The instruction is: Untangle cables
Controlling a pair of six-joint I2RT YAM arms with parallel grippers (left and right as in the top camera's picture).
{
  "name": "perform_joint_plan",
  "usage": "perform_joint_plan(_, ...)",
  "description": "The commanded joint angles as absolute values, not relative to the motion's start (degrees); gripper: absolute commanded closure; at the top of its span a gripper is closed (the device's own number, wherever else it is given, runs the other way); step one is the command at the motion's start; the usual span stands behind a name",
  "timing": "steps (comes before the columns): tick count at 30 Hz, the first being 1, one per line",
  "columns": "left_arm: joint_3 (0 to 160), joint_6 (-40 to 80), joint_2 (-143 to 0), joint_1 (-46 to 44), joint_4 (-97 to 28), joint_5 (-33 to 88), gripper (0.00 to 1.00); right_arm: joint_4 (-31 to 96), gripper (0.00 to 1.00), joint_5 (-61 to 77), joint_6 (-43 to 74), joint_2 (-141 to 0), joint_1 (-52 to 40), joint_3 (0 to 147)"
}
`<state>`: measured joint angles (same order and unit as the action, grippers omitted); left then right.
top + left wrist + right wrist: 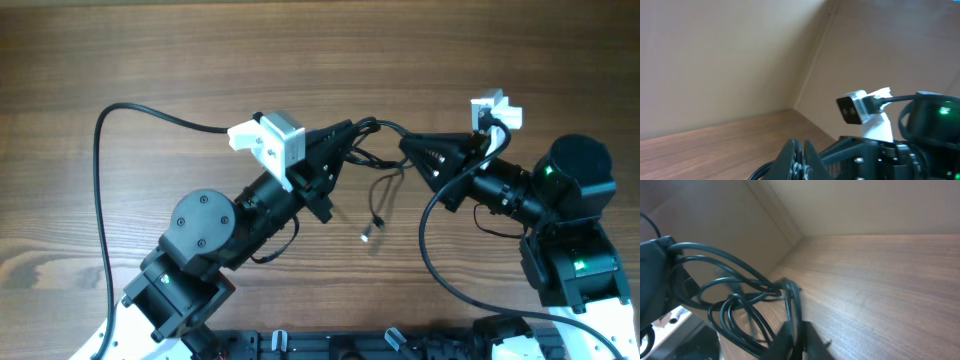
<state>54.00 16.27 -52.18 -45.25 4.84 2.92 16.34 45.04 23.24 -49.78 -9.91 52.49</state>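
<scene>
The cables point(378, 195) are thin black wires strung between my two grippers above the middle of the table, with loops and two small plug ends point(367, 236) hanging down. My left gripper point(352, 130) is shut on one end of the bundle. In the left wrist view its tips point(801, 141) are pressed together with a black strand point(762, 172) running out at the lower left. My right gripper point(404, 148) faces it from the right. In the right wrist view it point(798, 323) is shut on a strand point(791, 297), with several loops spreading to the left.
A thick black arm cable point(100, 180) arcs over the wooden table point(150, 50) at the left. Another one point(430, 250) curves below the right arm. The white camera mounts point(265, 140) point(497, 108) sit on each wrist.
</scene>
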Motion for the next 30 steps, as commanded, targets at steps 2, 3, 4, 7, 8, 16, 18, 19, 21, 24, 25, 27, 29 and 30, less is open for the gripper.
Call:
perform_joint_plan(2,53.98,16.71,-52.99,-45.19,5.34,4.40,0.90,16.05,0.96,46.63,24.47,-49.87,-9.78,52.93)
perform_joint_plan(3,53.95,16.69,-53.17,-45.19,4.91,2.76,0.79,15.86,0.96,46.68,25.02,-49.82,-9.78,52.93)
perform_joint_plan(4,53.98,16.27,-53.28,-45.19,4.34,0.93,0.65,15.64,0.96,46.65,25.91,-49.63,-9.78,52.93)
perform_joint_plan(7,53.95,9.28,-53.30,-45.19,0.75,-5.65,0.03,14.66,0.96,46.63,28.14,-48.71,-9.78,52.95)
perform_joint_plan(8,53.95,8.21,-53.30,-45.19,-0.36,-7.53,0.00,14.28,0.96,46.61,28.75,-48.40,-9.76,52.95)
perform_joint_plan(16,53.95,4.45,-53.25,-45.21,-8.43,0.99,0.00,13.69,0.96,46.59,32.97,-47.79,-9.76,53.04)
perform_joint_plan(18,53.95,1.58,-53.25,-45.21,-10.20,7.38,0.00,13.72,0.96,45.87,33.21,-47.79,-9.76,53.04)
perform_joint_plan(19,53.95,-1.45,-53.25,-45.21,-11.49,11.73,0.00,13.76,0.96,45.69,33.21,-47.79,-9.76,53.04)
perform_joint_plan(21,53.95,-3.27,-53.25,-45.21,-12.36,15.29,0.00,13.78,0.96,46.11,32.47,-47.79,-9.76,53.04)
perform_joint_plan(24,53.95,-3.22,-53.28,-45.21,-12.40,15.16,0.00,14.15,0.96,48.36,26.61,-47.79,-9.76,53.04)
perform_joint_plan(25,53.95,-3.22,-53.32,-45.21,-12.99,15.16,0.00,14.15,0.96,48.38,24.51,-47.77,-9.76,53.04)
perform_joint_plan(27,53.95,-3.29,-53.52,-45.21,-15.03,13.80,0.00,13.50,0.96,49.30,23.68,-47.77,-9.76,53.04)
perform_joint_plan(29,53.95,-4.84,-54.17,-45.21,-16.21,13.43,0.00,11.66,0.96,52.93,23.33,-47.79,-9.76,53.04)
perform_joint_plan(30,53.95,-5.65,-54.50,-45.21,-16.19,13.47,0.00,11.07,0.96,53.89,23.35,-47.79,-9.76,53.04)
